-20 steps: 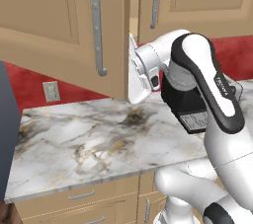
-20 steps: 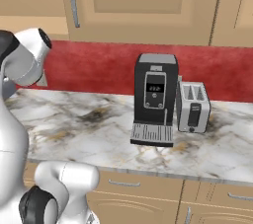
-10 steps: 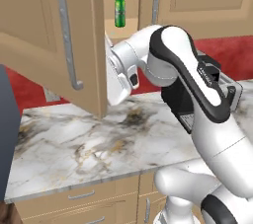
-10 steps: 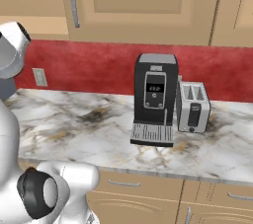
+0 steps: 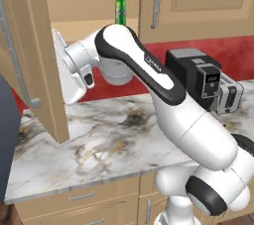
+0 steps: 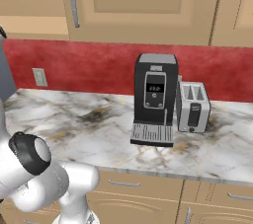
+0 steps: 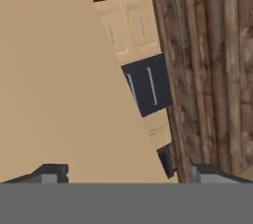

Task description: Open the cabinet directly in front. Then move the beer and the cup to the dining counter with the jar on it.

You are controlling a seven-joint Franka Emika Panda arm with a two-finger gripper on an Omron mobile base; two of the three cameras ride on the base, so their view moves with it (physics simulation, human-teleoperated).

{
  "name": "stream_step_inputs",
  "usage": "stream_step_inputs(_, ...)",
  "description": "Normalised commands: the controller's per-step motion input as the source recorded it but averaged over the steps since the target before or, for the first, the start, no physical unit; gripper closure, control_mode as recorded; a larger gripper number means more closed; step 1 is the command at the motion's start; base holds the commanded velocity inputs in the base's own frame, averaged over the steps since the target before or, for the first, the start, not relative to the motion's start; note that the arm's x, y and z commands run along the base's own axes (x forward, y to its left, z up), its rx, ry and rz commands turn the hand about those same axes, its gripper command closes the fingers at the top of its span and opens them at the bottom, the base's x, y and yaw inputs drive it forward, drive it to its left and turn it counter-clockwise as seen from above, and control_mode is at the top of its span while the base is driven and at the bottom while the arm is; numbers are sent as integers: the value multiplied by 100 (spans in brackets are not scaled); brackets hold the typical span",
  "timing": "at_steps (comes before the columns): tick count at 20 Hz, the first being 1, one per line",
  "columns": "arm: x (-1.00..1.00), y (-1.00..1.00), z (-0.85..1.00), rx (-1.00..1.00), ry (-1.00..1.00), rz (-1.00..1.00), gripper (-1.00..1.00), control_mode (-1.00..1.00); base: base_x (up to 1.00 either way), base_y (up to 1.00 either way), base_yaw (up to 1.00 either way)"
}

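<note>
The cabinet's left door (image 5: 34, 45) stands swung out toward me, its silver bar handle (image 5: 20, 70) on the outer face. Its right door (image 5: 198, 1) is shut. In the opened cabinet stands the beer (image 5: 119, 6), a slim green bottle, above my arm. My gripper (image 5: 59, 68) sits at the inner side of the open door, below and left of the beer. In the hand view the tan door face (image 7: 59, 80) is close up, and the gripper (image 7: 131, 171) is open with its dark tips far apart. The cup, the jar and the dining counter are out of view.
A marble worktop (image 5: 99, 154) runs below the cabinet against the red wall. On it, to the right, stand a black coffee machine (image 6: 155, 99) and a toaster (image 6: 192, 107). A wall outlet (image 6: 38, 76) sits at the left. Tan drawers lie under the worktop.
The left door has swung much further out to the left, and my hand has followed it leftward. The beer came into sight inside the cabinet. The upper part of my arm has mostly left the right base view.
</note>
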Motion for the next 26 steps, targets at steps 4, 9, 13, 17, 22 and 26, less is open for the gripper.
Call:
stream_step_inputs(4,39,100,0,-8,-1,0,-100,-100,0,0,0)
stream_step_inputs(9,30,100,0,-11,-2,0,-100,-100,0,0,0)
stream_step_inputs(13,1,23,0,-18,-26,-5,-100,-100,0,0,0)
stream_step_inputs(17,0,-49,0,-16,-44,-5,-100,-100,0,0,0)
stream_step_inputs(22,0,-97,-23,-9,-39,-3,-100,-100,0,0,0)
stream_step_inputs(26,0,-100,-57,-3,-30,-2,-100,-100,0,0,0)
